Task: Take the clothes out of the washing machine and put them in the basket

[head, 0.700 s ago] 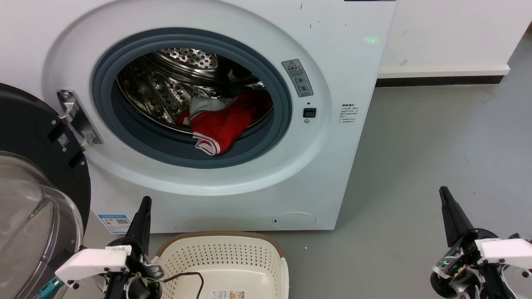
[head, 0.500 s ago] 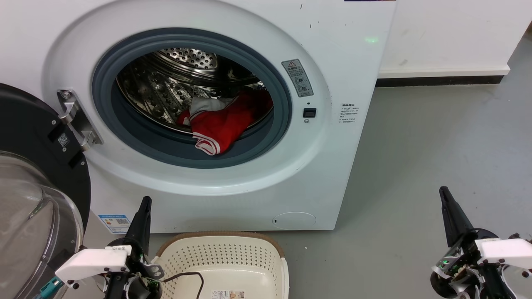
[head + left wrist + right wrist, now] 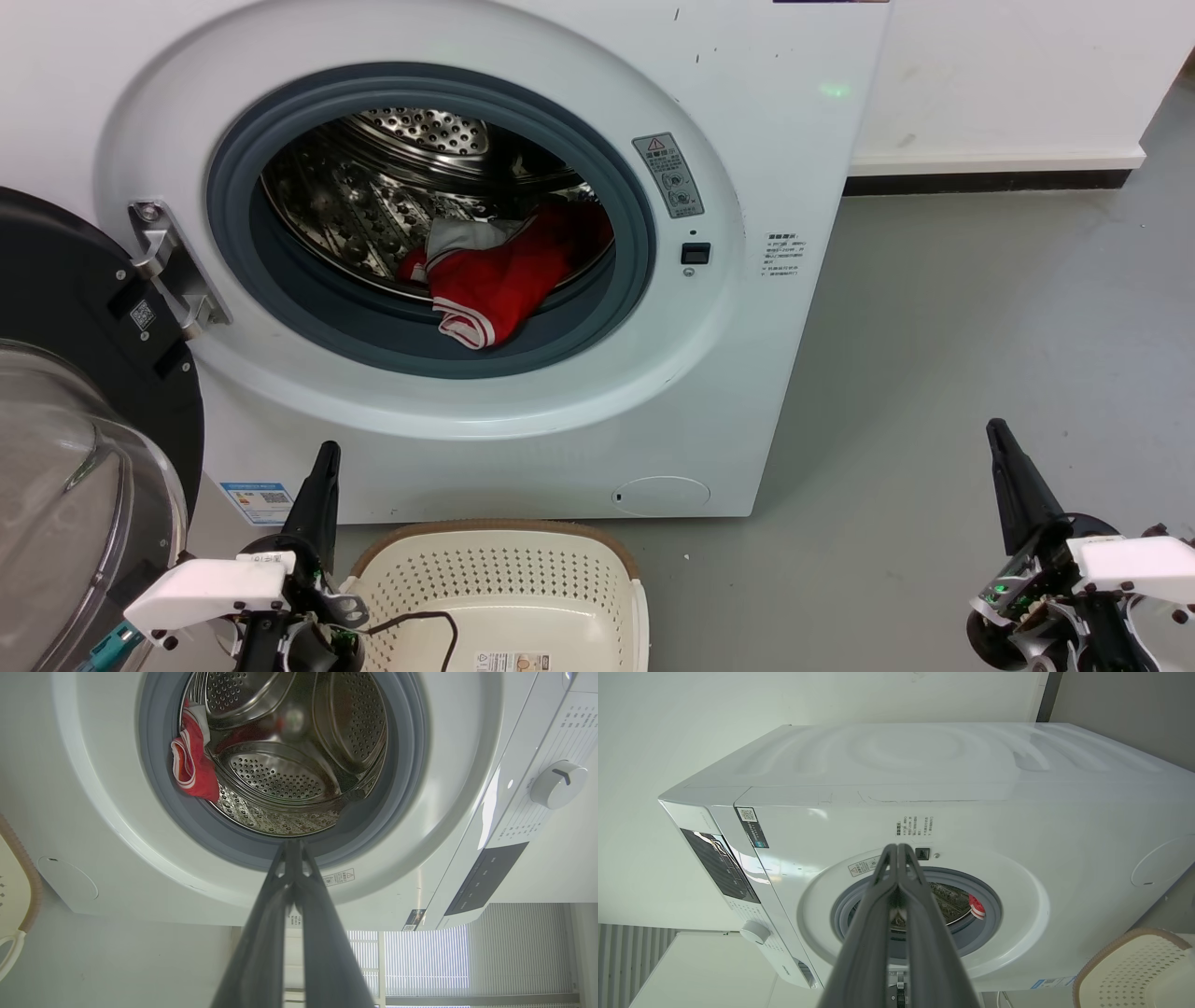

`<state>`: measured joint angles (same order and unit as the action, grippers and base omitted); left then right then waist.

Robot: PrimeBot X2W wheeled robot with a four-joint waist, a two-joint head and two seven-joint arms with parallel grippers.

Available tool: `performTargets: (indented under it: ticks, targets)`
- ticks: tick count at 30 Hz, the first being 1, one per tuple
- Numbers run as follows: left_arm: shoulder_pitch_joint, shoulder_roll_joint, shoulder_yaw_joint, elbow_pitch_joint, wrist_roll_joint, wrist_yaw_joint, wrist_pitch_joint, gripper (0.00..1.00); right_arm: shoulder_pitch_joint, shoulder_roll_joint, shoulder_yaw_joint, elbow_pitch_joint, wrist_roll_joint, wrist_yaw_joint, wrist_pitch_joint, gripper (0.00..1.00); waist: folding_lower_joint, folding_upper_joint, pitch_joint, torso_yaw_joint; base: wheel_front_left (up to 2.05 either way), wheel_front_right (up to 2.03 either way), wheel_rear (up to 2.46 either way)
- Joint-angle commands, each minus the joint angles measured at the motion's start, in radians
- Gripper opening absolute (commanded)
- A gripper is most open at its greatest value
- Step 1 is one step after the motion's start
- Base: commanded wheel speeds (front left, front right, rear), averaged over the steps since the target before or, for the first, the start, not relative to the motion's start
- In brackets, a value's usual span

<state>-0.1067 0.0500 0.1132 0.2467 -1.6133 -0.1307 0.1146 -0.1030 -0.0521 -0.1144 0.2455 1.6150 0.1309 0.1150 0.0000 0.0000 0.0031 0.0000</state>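
The white washing machine (image 3: 766, 140) stands with its door swung open to the left. Red clothes (image 3: 499, 275) with white trim lie at the front right of the steel drum, one edge draped over the grey rubber ring; they also show in the left wrist view as clothes (image 3: 194, 763) and in the right wrist view as clothes (image 3: 976, 905). The cream basket (image 3: 504, 588) sits on the floor below the opening and holds no clothes. My left gripper (image 3: 324, 455) is shut, low beside the basket's left side. My right gripper (image 3: 996, 431) is shut, far right over the floor.
The open porthole door (image 3: 75, 411) with its glass bowl fills the lower left, close to my left arm. A metal hinge (image 3: 173, 266) sits at the opening's left. Grey floor (image 3: 980, 308) stretches to the right of the machine up to a white wall.
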Motion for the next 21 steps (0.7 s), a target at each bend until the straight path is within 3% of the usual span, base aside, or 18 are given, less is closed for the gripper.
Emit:
performTargets:
  ticks: [1, 4, 5, 12, 21]
  targets:
    - [-0.006, 0.001, 0.002, -0.001, 0.000, -0.003, 0.002, 0.00, -0.013, 0.003, 0.000, 0.001, -0.004, 0.000, 0.000, 0.00, 0.0000, 0.0000, 0.000, 0.000, 0.00, 0.00, 0.00]
    - [-0.006, 0.001, 0.002, -0.001, 0.000, -0.003, 0.002, 0.00, -0.013, 0.003, 0.000, 0.001, -0.004, 0.000, 0.000, 0.00, 0.0000, 0.0000, 0.000, 0.000, 0.00, 0.00, 0.00]
    - [0.000, 0.000, 0.000, -0.001, 0.000, 0.000, -0.001, 1.00, 0.000, 0.000, 0.000, 0.000, -0.001, 0.000, -0.001, 1.00, 0.0000, 0.0000, 0.000, 0.000, 0.00, 0.00, 0.00]
    - [0.023, -0.002, -0.006, 0.002, 0.028, 0.000, -0.025, 1.00, 0.023, 0.001, 0.007, 0.012, -0.023, 0.000, -0.025, 1.00, 0.0000, 0.0000, 0.001, 0.001, 0.00, 0.00, 0.00]
    - [0.032, -0.001, 0.001, -0.048, 0.181, 0.016, -0.069, 1.00, 0.037, 0.001, 0.003, -0.028, -0.167, 0.000, -0.069, 1.00, 0.0000, 0.0000, 0.003, 0.000, 0.00, 0.00, 0.00]
